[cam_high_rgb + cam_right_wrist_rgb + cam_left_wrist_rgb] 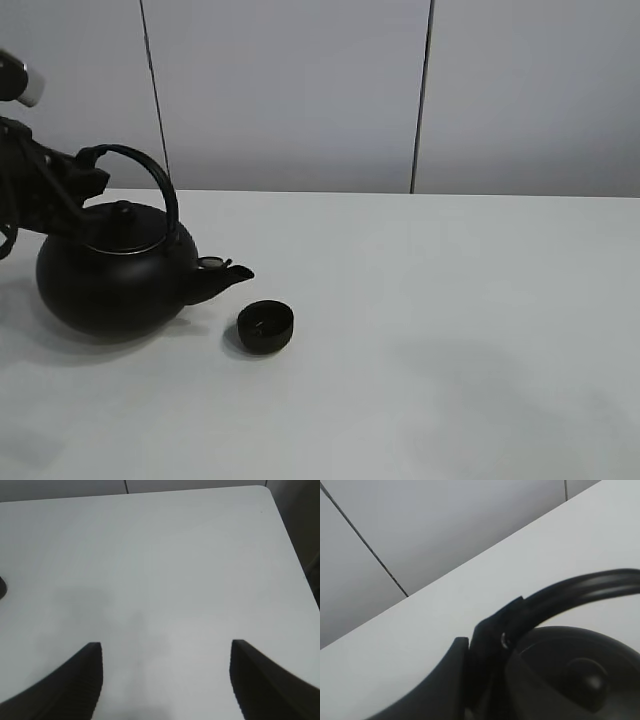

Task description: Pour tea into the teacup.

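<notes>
The small matte-black teacup [266, 326] stands on the white table [450, 300], left of centre. A big round black kettle [110, 280] with an arched handle [150, 175] stands to the cup's left. Its spout [228, 275] points toward the cup and ends just short of the rim. My left gripper [88, 172] is shut on the far-left end of the handle. The left wrist view shows that gripper [490, 640] around the handle [580, 587], above the lid knob [587, 680]. My right gripper [165, 644] is open and empty above bare table; it is out of the exterior view.
Grey wall panels [300, 90] rise behind the table's back edge. In the right wrist view the table's edge and rounded corner [287, 535] are far off, with dark floor beyond. A dark sliver [1, 587] shows at that view's border.
</notes>
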### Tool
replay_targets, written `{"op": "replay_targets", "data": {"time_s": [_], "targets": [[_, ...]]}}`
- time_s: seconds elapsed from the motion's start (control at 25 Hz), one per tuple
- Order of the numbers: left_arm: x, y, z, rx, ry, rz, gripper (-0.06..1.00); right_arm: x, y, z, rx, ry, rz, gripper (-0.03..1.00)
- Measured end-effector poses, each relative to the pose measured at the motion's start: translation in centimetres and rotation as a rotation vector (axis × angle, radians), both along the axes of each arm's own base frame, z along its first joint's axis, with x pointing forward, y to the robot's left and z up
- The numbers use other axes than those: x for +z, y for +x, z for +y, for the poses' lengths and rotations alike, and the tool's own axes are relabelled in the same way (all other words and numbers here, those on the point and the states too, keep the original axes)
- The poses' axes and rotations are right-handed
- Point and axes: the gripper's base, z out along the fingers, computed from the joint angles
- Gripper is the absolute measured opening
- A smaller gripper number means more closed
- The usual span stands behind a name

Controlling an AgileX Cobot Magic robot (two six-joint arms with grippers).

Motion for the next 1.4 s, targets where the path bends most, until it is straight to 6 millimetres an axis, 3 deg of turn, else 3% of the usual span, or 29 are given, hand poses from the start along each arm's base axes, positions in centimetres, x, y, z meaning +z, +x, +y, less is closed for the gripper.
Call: {"op": "replay_targets", "data": {"time_s": [1.4], "targets": [[-0.29, -0.07, 0.07, -0.04, 0.124, -0.015, 0.11, 0.0, 0.0, 0.0, 0.0, 0.0, 0.0, 0.49]]}}
